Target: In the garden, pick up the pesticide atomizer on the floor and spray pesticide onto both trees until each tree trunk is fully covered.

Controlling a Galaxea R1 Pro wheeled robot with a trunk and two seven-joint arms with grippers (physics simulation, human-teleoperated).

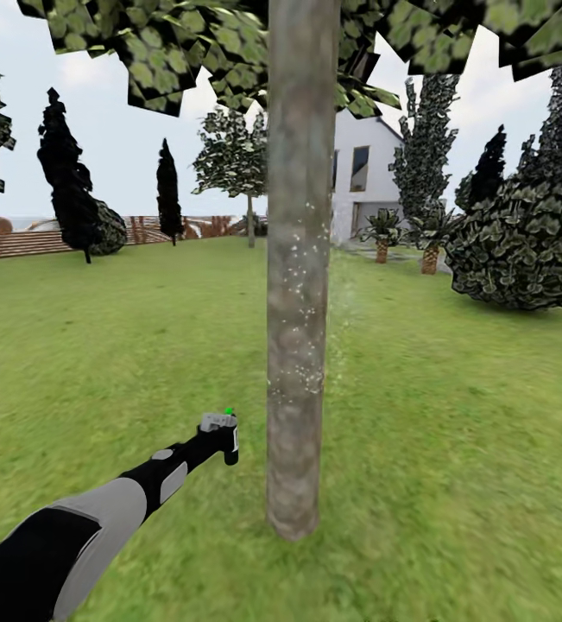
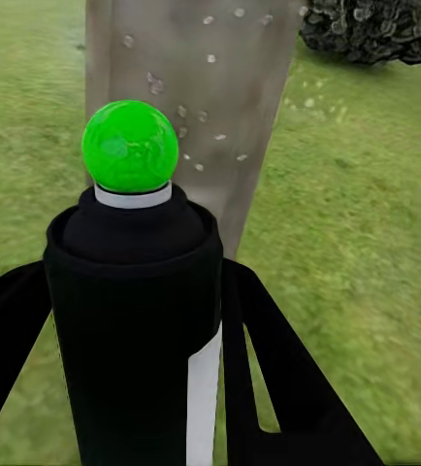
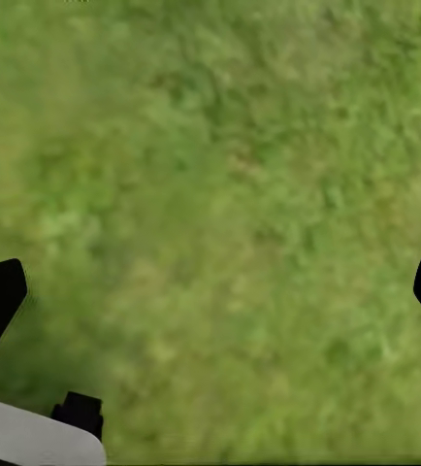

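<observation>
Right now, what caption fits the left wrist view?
Left gripper holds the pesticide atomizer, aimed at a speck-dotted tree trunk.

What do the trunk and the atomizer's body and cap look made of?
Tree trunk: rough matte bark, mottled grey-brown, dotted with white specks. Pesticide atomizer: dark body, probably smooth matte plastic; its green cap looks glossy, likely plastic too.

The tree trunk [image 1: 300, 259] runs past the top edge; leaves hide its crown.

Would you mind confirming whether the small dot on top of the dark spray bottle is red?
No, the dot on the dark spray bottle is bright green.
</observation>
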